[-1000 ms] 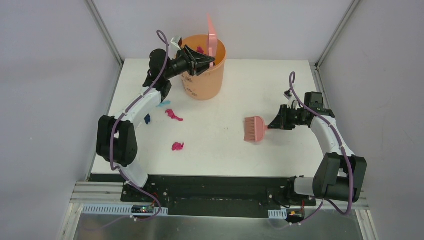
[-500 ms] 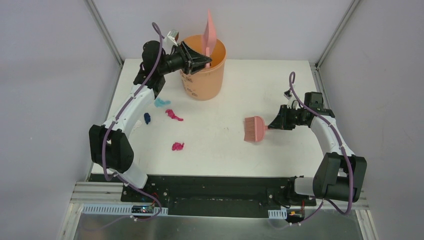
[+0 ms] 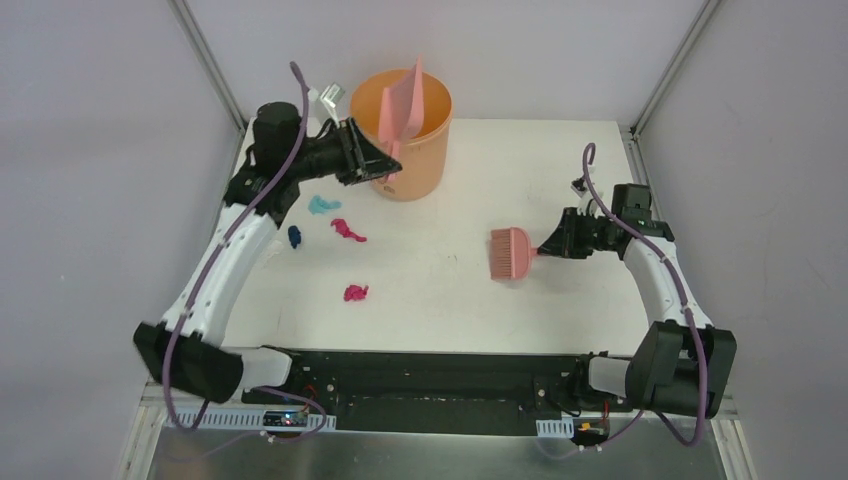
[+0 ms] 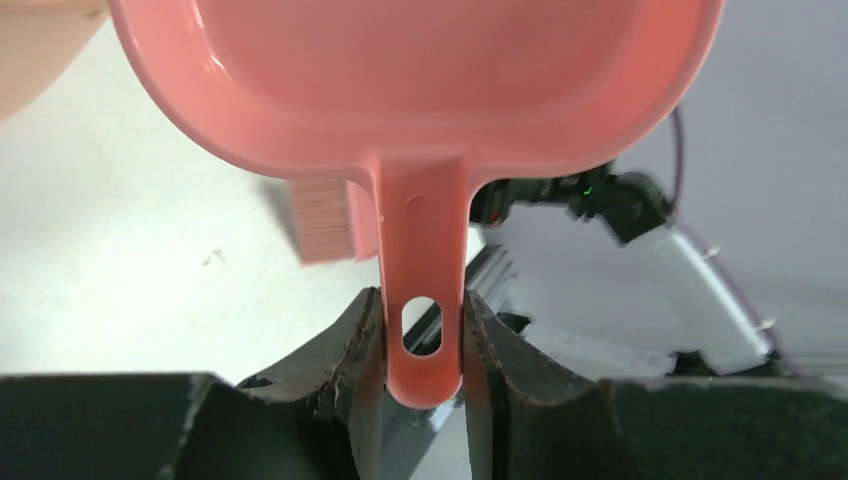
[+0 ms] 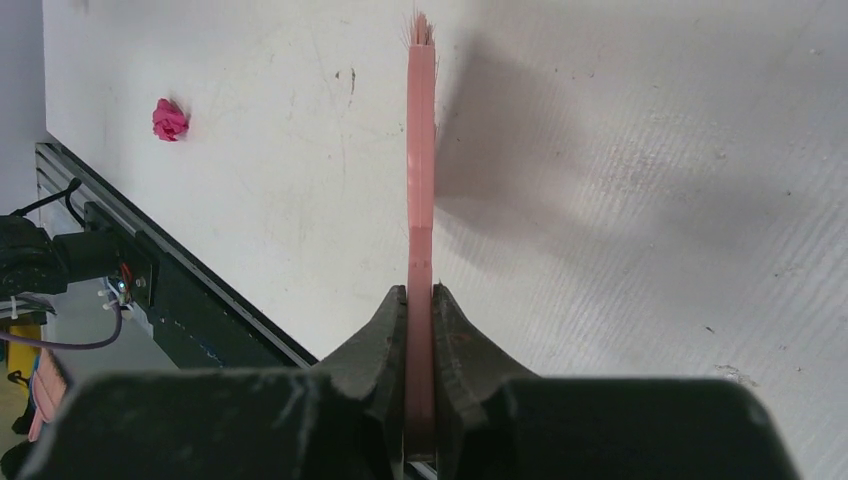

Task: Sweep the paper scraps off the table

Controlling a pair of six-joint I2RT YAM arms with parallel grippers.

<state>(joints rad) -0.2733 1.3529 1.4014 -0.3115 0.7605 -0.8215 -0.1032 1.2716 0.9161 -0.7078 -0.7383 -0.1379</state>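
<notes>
Paper scraps lie on the white table at the left: a teal wad, a dark blue wad, a magenta strip and a magenta wad, which also shows in the right wrist view. My left gripper is shut on the handle of the pink dustpan, holding it tilted over the orange bucket; the left wrist view shows the handle clamped between the jaws. My right gripper is shut on the pink hand brush, its bristles near the table at centre right.
Grey walls and metal posts frame the table. The black base rail runs along the near edge. The bucket stands at the back left of centre.
My left arm has pulled back to the left and the dustpan has tilted lower at the bucket's rim. The right arm and brush have barely moved.
</notes>
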